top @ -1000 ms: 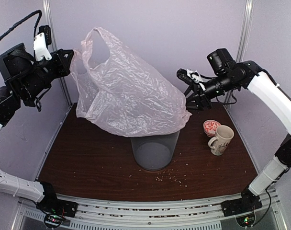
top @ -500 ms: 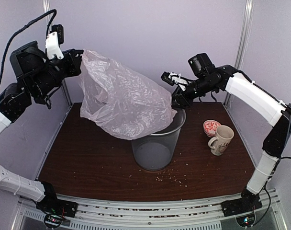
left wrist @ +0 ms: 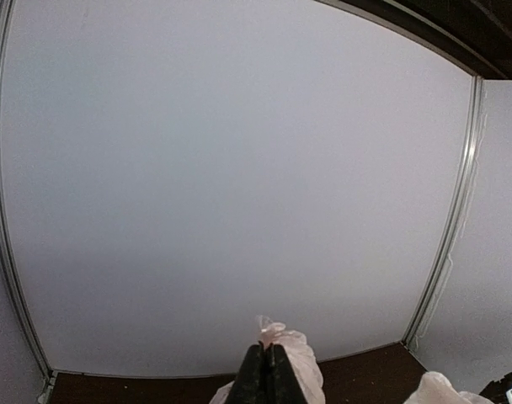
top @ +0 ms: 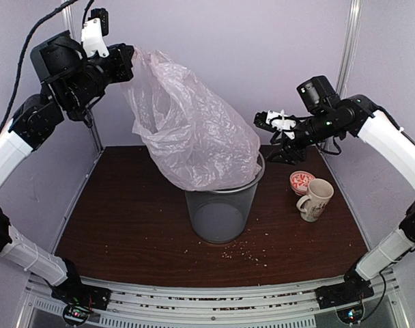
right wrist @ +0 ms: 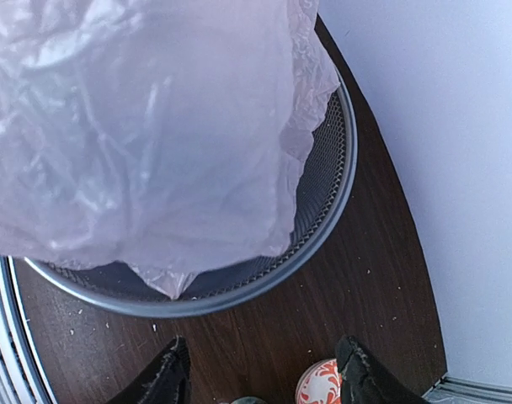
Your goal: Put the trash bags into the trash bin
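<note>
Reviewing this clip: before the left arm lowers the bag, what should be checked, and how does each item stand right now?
1. Left fingers clamped on the top of the trash bag: ok.
2. Right fingers open and clear of the bag: ok.
3. Bag's lower end inside the rim of the trash bin: ok.
4. Whole bag below the rim: not ok, most of it hangs above.
5. Bin upright: ok.
6. Mug and red-patterned cup apart from the bin: ok.
</note>
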Controlling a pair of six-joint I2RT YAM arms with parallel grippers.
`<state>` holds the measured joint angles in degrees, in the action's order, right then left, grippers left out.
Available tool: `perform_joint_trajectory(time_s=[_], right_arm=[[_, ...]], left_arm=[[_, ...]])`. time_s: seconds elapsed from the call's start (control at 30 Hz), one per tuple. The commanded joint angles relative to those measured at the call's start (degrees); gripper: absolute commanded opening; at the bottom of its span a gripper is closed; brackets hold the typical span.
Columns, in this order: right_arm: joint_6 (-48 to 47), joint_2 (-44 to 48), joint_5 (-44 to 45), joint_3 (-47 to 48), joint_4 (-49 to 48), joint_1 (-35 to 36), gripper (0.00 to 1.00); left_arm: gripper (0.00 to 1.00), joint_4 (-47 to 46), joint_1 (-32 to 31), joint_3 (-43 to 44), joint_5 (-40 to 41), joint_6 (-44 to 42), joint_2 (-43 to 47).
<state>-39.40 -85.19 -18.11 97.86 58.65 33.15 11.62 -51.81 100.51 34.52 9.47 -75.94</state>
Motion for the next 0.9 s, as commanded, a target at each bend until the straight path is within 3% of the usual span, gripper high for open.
perform_joint_trajectory(time_s=[0.0, 0.23, 0.53, 0.87], right_arm=[[-5.8, 2.9, 1.7, -0.4, 3.6, -1.5, 0.59], [-6.2, 4.8, -5.8, 3.0, 3.2, 0.4, 0.54], [-0.2, -2.9, -7.2, 6.6, -1.7, 8.5, 0.43], [2.5, -6.3, -7.2, -1.2, -7.2, 8.7, 0.43]], left_arm=[[0.0, -2.2, 0.2, 2.2, 2.3, -1.9, -1.0], [0.0, -4.5, 0.3, 0.2, 5.1, -2.1, -0.6], [0.0, -4.7, 0.3, 0.8, 1.2, 0.4, -2.8], [0.0, -7.7, 0.3, -5.0, 0.7, 1.0, -2.7]])
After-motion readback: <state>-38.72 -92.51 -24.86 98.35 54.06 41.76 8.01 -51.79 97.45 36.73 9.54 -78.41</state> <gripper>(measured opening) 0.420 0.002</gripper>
